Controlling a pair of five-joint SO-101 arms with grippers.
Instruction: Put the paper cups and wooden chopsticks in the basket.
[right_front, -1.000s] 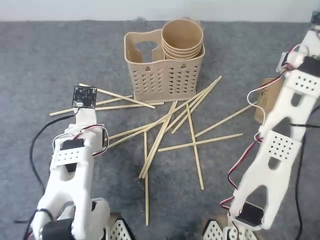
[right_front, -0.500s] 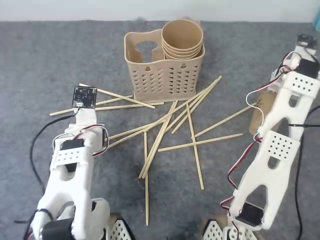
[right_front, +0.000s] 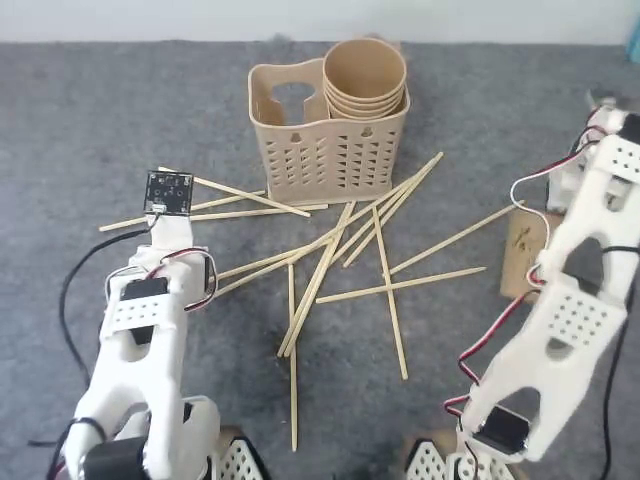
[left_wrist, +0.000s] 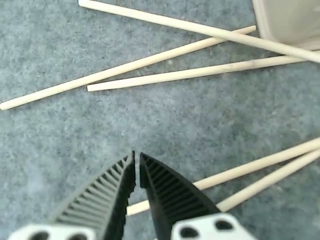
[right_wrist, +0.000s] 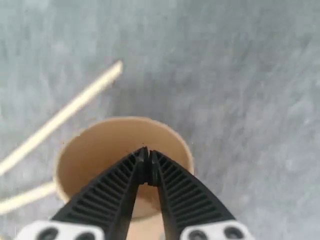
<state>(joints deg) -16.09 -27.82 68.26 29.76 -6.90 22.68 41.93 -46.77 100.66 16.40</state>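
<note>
While your right gripper (right_wrist: 146, 162) is clenched on nothing, with its tips poised right at the mouth of the loose cup (right_wrist: 100, 150), any push forward will land on the cup rather than around its wall. Paper that light will probably skid, tip or dent, so spread the jaws first and put one finger inside the rim and one outside. That cup sits near the right edge of the mat (right_front: 120, 110), with a chopstick end just beside it that could be dragged along. The basket (right_front: 330, 160) stands at the back middle, and a stack (right_front: 364, 70) of cups already fills the half nearer the right edge; a cup brought in off-centre may catch on the top rim and rock the basket. Your left gripper (left_wrist: 137, 165) is also closed and empty, above the mat toward the left edge, with chopsticks (right_front: 330, 250) near it. They lie flat and crossed over one another in front of the basket, so a pinch could slip or flick a neighbour. From above, your right arm (right_front: 575, 300) covers most of the cup (right_front: 520, 255), and you cannot tell whether it stands upright or leans. How many cups are in the stack is hard to count.
</note>
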